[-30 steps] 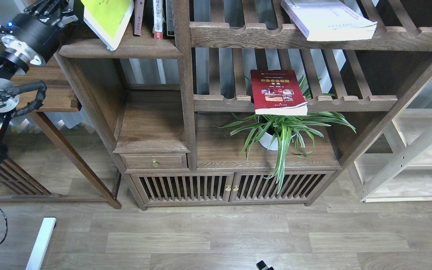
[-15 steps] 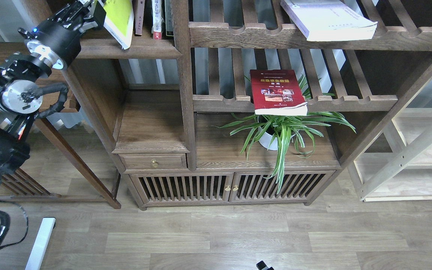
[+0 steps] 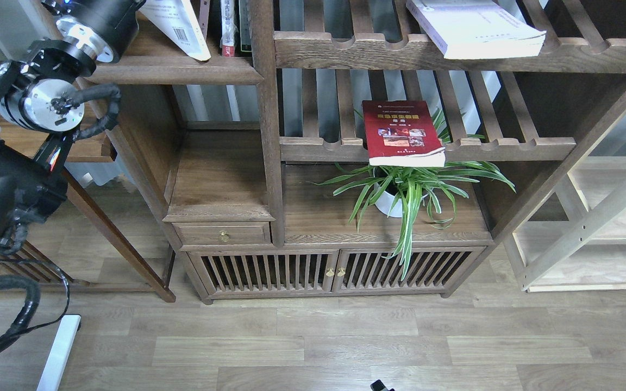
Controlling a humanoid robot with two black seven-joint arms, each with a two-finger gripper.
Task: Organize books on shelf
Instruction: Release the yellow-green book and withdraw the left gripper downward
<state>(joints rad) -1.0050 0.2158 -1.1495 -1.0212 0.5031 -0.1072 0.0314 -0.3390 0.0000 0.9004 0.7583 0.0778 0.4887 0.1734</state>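
My left arm rises along the left edge, and its wrist (image 3: 98, 21) sits at the top, just left of the shelf (image 3: 171, 69). The fingers are cut off by the top edge. Right beside the wrist a book (image 3: 177, 27) leans steeply on the shelf, showing a white back cover with a barcode. Its lower corner is near the shelf's front edge. A dark red book (image 3: 402, 133) lies flat on the middle slatted rack, overhanging its front rail. A thick white book (image 3: 476, 27) lies on the upper slatted rack. The tip of my right gripper just shows at the bottom edge.
A few thin books (image 3: 229, 27) stand upright at the shelf's right end against the post. A potted spider plant (image 3: 405, 190) sits below the red book. A light wooden rack (image 3: 590, 228) stands at the right, and a dark side table (image 3: 90, 149) at the left.
My left arm has moved up and to the right. The book has turned from showing its yellow-green cover to showing its white back, and it stands steeper, closer to the upright books.
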